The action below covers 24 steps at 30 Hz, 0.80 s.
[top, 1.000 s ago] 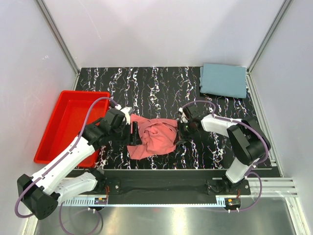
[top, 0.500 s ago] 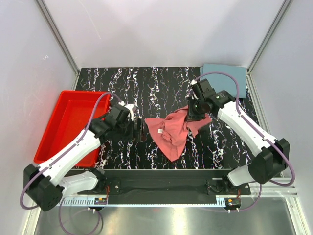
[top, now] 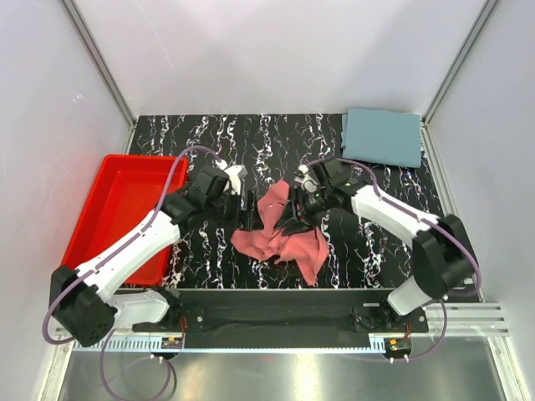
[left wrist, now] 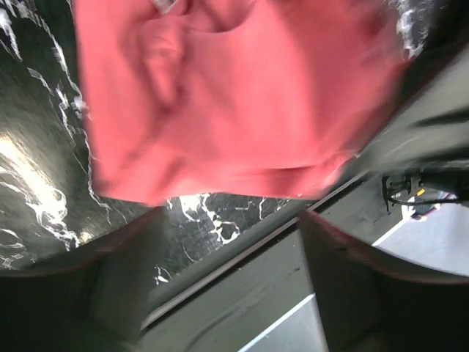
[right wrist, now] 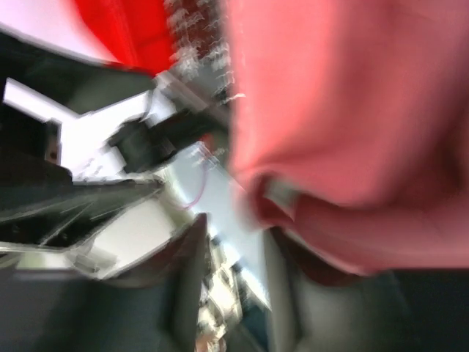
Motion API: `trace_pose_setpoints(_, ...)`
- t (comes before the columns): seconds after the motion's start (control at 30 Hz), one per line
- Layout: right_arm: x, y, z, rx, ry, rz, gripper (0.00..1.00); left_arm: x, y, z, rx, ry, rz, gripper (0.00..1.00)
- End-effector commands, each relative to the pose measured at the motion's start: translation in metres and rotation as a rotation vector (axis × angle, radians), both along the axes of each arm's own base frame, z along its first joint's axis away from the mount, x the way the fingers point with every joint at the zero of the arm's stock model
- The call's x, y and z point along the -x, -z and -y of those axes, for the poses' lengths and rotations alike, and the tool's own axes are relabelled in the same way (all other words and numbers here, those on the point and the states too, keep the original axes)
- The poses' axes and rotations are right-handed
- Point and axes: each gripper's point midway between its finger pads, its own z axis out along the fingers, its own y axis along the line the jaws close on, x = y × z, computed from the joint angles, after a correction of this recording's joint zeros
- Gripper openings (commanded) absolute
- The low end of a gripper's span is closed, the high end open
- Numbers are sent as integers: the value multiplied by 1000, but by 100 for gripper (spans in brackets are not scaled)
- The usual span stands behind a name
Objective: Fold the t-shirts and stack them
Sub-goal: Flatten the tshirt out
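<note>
Top external shows left gripper (top: 249,214) and right gripper (top: 294,220), jaws apart, flanking pink t-shirt (top: 284,247) near red tray (top: 115,207).

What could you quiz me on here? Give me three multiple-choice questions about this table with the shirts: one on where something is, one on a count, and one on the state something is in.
1. Where on the table does the grey-blue shirt lie?
A. far right corner
B. near left corner
C. the middle

2. How many shirts are in view?
A. one
B. two
C. four

3. How does the pink shirt lie?
A. folded in a neat square
B. stacked on the grey-blue shirt
C. crumpled in a loose heap

Answers:
1 A: the top view shows it folded flat at the far right corner.
2 B: only one pink and one grey-blue shirt show.
3 C: it is bunched and wrinkled mid-table, well apart from the grey-blue one.
</note>
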Motion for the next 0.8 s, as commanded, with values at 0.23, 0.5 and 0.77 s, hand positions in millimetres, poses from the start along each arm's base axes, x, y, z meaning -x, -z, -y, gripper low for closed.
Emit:
trace_pose_setpoints(0.23,-14,-15,41,308,-18,122,67,-4,-42,4,90,49,180,82)
trace_pose_setpoints(0.5,-2,47,117,555,146,27,62,8,-36,64,24,214,178,83)
trace_pose_setpoints(0.77,7,79,106,491,60,-6,67,6,13,123,-176,239,0,78)
